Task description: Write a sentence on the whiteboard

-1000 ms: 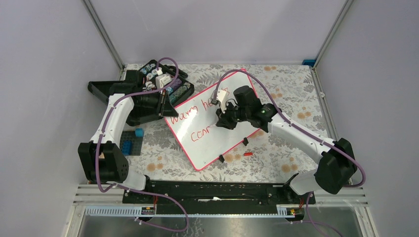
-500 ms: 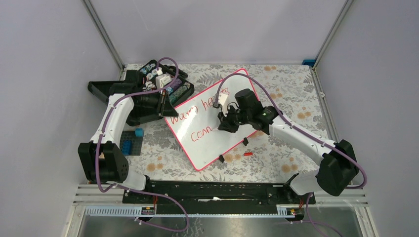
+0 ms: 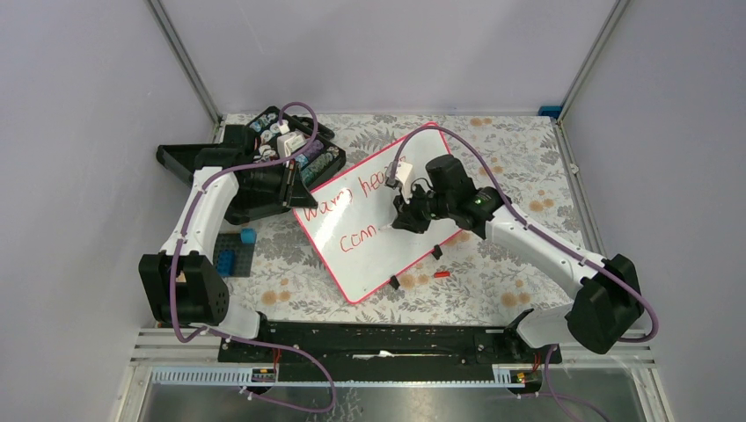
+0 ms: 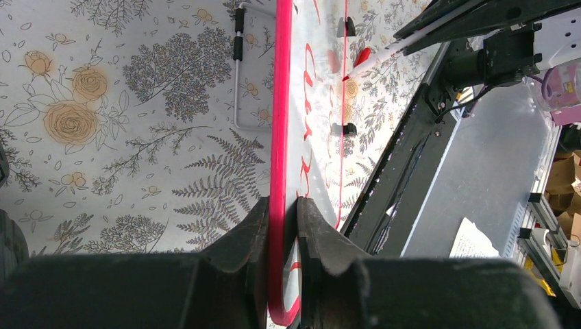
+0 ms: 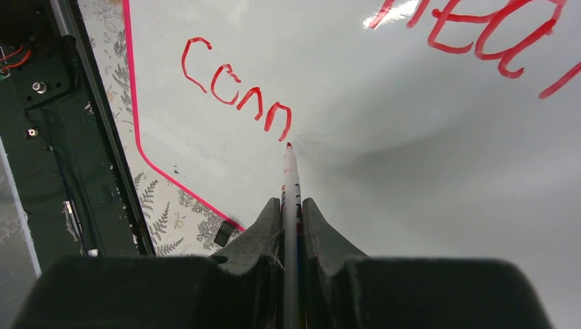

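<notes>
A: Left side first. Our left claw [image 4: 282, 205] is nearly closed, pinching the pink-red rim of the whiteboard [image 3: 378, 259] at its left corner. The board stands propped at a slant on the table [image 3: 519, 167], beside the black case [image 3: 176, 158].

B: The risk there, we judge, is the thin edge grip. If it slips, the board pivots under the pen and the line wanders.

A: Middle. The sentence [image 5: 236, 92] reads "Warm hear…" above and "conn" below, so it is unfinished.

B: Our right claw [image 5: 291, 205] is nearly closed on the red marker [image 5: 290, 171], with the tip at the last "n". Whether it is touching or just off the board, we cannot tell. Too much press could skid the tip or twist the marker in the claw; too little leaves gaps. The arm hangs over the upper line, and a brush could smear the ink.

A: Surface: glossy white board, flower-print cloth on the table, and a small red cap [image 3: 441, 274] near the board's right edge.

B: Room: plain lilac-grey walls, metal posts in the corners.
</notes>
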Robot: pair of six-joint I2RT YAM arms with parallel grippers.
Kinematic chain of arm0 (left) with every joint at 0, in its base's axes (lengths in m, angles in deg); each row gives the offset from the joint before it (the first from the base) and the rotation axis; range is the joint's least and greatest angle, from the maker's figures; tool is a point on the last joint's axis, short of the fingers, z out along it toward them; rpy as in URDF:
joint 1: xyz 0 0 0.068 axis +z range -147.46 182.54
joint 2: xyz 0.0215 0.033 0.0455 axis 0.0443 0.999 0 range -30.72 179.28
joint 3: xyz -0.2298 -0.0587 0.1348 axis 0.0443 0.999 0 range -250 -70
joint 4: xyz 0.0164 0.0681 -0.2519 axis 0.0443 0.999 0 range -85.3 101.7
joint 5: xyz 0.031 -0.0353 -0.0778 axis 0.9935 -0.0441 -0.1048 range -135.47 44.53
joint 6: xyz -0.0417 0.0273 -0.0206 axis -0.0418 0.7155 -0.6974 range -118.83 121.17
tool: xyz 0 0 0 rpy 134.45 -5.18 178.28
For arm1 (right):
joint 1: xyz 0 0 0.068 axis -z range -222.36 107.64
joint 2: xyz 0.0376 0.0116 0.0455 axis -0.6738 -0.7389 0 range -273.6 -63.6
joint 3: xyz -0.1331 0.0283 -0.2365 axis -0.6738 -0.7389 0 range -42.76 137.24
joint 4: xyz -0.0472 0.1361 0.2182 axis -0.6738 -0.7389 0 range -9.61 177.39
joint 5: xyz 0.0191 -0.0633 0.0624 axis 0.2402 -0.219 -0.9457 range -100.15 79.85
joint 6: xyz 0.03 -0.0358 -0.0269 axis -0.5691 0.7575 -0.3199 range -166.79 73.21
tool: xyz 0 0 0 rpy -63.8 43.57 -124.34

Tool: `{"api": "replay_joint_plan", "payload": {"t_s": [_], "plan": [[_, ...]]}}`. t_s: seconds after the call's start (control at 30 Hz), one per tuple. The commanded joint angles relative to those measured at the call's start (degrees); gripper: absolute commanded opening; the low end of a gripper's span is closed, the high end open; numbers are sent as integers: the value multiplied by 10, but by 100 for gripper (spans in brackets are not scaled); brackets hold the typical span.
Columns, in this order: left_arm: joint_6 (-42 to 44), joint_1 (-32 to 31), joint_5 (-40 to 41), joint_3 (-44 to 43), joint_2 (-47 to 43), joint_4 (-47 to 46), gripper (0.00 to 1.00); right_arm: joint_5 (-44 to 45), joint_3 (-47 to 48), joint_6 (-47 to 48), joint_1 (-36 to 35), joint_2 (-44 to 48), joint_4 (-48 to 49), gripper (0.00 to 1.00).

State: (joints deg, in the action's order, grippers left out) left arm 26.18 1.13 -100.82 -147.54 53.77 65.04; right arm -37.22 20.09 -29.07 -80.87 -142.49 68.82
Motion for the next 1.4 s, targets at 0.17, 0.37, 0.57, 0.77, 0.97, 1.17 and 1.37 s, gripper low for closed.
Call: {"api": "replay_joint_plan", "payload": {"t_s": [0.17,0.37,0.57,0.77,0.97,1.17,1.37], "plan": [[28,-15,34,7,12,-2,0,5,21,4,8,3,7,0],[29,-15,35,11,11,-3,0,7,24,3,8,-2,23,0],[30,-15,35,10,13,-3,0,0,36,0,7,-18,26,0],[30,-15,35,9,15,-3,0,6,41,1,7,-30,30,0],[30,-15,36,9,16,-3,0,28,39,15,10,-27,26,0],[30,-15,36,8,16,-3,0,31,39,24,24,-23,17,0],[30,-15,37,8,16,-3,0,35,40,30,29,-24,15,0]]}}
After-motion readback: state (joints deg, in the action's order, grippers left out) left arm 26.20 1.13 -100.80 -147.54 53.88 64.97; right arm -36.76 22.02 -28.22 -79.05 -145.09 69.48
